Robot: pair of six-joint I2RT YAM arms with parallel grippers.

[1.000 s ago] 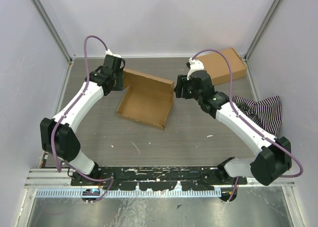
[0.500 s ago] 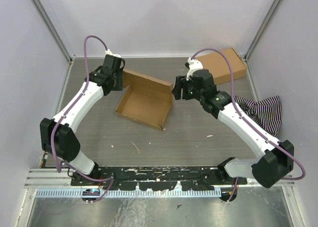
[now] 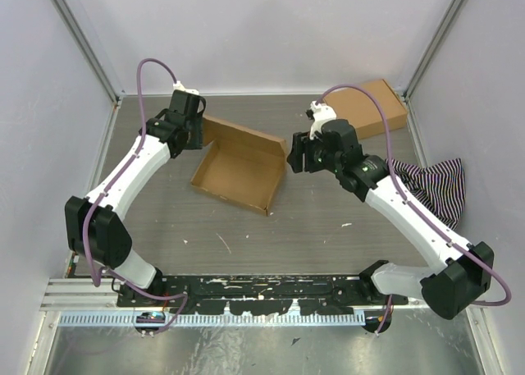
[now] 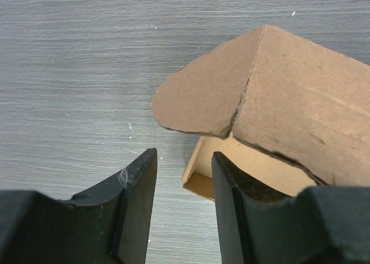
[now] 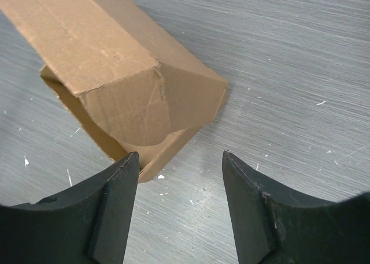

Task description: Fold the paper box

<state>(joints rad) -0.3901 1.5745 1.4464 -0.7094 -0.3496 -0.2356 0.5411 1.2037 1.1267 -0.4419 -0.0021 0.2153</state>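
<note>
2 sets of open, empty jaws flank the box [image 3: 238, 174] on the table [image 3: 328, 227]: left gripper [image 4: 184, 160] beside the left tab [image 4: 196, 99], right gripper [image 5: 180, 157] beside the right tab [image 5: 193, 99]. Pushing the tabs inward together looks best.

White arm links [image 3: 131, 166], black joints [image 3: 107, 231], purple cable [image 3: 143, 88] looping along each; hand fingers [image 4: 136, 206] matte black
</note>
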